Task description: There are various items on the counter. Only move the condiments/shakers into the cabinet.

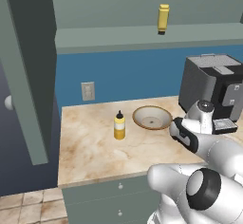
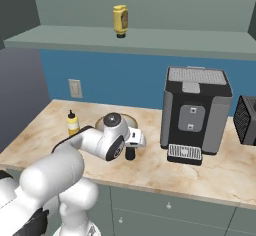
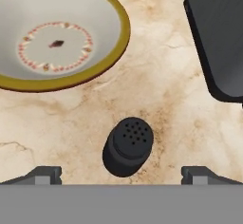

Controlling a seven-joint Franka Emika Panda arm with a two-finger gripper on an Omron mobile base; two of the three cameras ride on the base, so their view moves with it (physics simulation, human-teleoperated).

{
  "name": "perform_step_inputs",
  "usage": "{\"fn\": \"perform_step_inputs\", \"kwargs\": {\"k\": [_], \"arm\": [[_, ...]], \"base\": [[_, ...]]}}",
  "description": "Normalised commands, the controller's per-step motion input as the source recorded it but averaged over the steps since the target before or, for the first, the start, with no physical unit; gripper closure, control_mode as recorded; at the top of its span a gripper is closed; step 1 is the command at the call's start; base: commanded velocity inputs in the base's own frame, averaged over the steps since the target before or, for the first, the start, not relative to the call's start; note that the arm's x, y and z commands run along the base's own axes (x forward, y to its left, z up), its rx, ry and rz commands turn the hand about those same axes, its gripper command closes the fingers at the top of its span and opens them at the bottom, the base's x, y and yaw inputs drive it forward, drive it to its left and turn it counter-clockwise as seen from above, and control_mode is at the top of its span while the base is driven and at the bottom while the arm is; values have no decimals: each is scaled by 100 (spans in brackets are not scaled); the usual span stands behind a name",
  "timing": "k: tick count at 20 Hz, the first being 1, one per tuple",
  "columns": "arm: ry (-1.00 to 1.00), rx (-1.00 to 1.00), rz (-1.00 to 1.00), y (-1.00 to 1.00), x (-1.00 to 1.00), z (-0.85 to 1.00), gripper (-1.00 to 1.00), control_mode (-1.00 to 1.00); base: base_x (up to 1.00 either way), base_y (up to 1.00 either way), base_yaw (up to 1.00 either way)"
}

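A small black shaker (image 3: 128, 146) stands on the counter (image 3: 156, 90), between the white bowl (image 3: 57, 42) and the coffee machine (image 3: 218, 38). My gripper (image 3: 122, 174) hangs open right above it, one fingertip (image 3: 45, 174) on each side and apart from it. From the right base view the shaker (image 2: 130, 154) sits just under my hand. A yellow squeeze bottle (image 1: 119, 126) with a black nozzle stands left of the bowl (image 1: 152, 117). A plain yellow bottle (image 1: 163, 18) stands on the cabinet shelf (image 1: 142, 37).
The tall cabinet door (image 1: 28, 66) stands open at the left. The black coffee machine (image 2: 195, 115) fills the counter's right side, with another dark appliance (image 2: 246, 120) beyond it. Grey-green drawers (image 1: 109, 199) run under the counter edge.
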Motion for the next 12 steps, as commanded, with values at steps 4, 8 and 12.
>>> {"fn": "perform_step_inputs", "kwargs": {"k": [4,8,12], "arm": [[0,0,0,0,2,-1,-100,-100],[0,0,0,0,13,-1,-100,-100],[0,0,0,0,13,-6,-100,-100]], "base": [[0,0,0],[0,0,0],[0,0,0]]}}
